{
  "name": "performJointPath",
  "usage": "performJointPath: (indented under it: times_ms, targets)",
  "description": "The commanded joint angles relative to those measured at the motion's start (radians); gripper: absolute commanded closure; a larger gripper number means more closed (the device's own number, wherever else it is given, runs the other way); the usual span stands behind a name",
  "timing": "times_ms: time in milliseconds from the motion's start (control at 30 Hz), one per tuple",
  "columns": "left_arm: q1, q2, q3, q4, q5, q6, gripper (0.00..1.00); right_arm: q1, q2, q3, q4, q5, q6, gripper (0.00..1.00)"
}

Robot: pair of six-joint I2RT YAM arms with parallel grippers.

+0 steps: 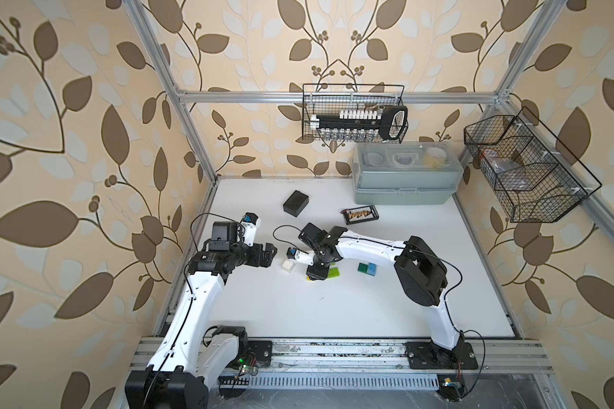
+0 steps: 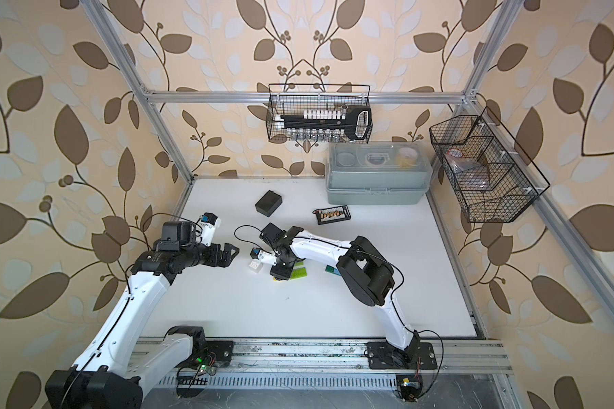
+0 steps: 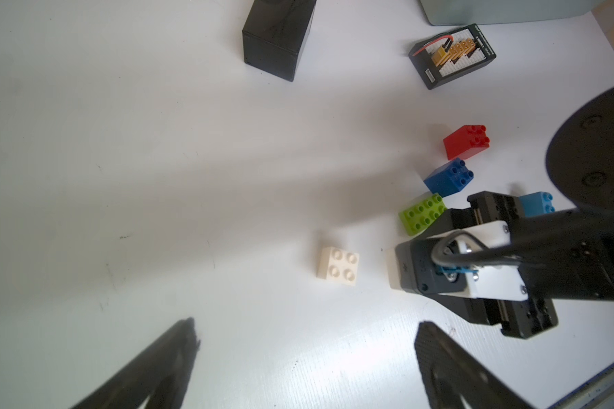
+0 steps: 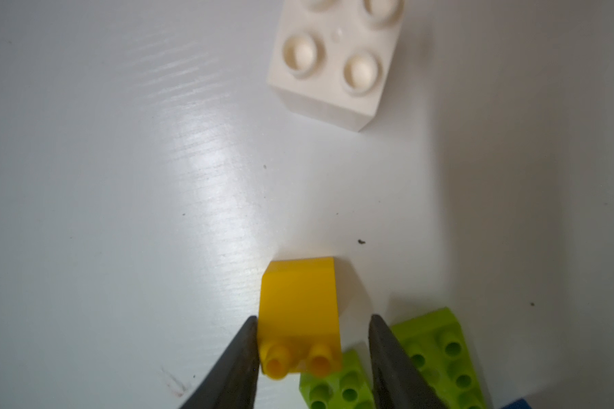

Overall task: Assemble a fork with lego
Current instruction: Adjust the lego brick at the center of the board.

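The lego lies loose on the white table and no joined fork shows. My right gripper (image 4: 313, 317) is open astride a yellow brick (image 4: 298, 311) standing studs up; one finger touches it and the other stands clear. Two lime bricks (image 4: 440, 354) lie just beside it. A white brick (image 3: 338, 266) sits studs up between the arms. Red (image 3: 467, 141), blue (image 3: 447, 177) and light-blue (image 3: 537, 204) bricks lie beyond the right arm, and a dark-green brick (image 1: 363, 268) is beside the light-blue one. My left gripper (image 3: 306, 321) hovers open and empty, short of the white brick.
A black box (image 1: 296, 202) and a small black tray (image 1: 359, 214) of brown bits sit towards the back. A grey toolbox (image 1: 406, 173) fills the back right corner. Wire baskets (image 1: 355, 113) hang on the frame above it.
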Motion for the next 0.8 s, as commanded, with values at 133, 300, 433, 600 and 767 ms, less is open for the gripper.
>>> performJointPath:
  times_ms: [133, 300, 433, 600, 767]
  targets:
    - [0.010, 0.010, -0.003, 0.030, 0.027, -0.018, 0.01, -0.008, 0.027, -0.012, -0.019, -0.019, 0.021, 0.52]
    - [0.010, 0.011, -0.003, 0.030, 0.029, -0.018, 0.01, -0.010, 0.024, -0.015, -0.011, -0.028, 0.031, 0.62]
    - [0.010, 0.008, -0.003, 0.030, 0.024, -0.016, 0.01, -0.016, 0.002, -0.022, 0.001, -0.020, 0.024, 0.73]
    - [0.010, 0.006, 0.002, 0.033, 0.026, -0.015, 0.01, -0.034, -0.060, -0.029, 0.011, -0.010, -0.011, 0.92]
    - [0.010, -0.003, 0.011, 0.037, 0.071, 0.001, 0.01, -0.051, -0.113, -0.018, -0.017, 0.023, -0.127, 1.00]
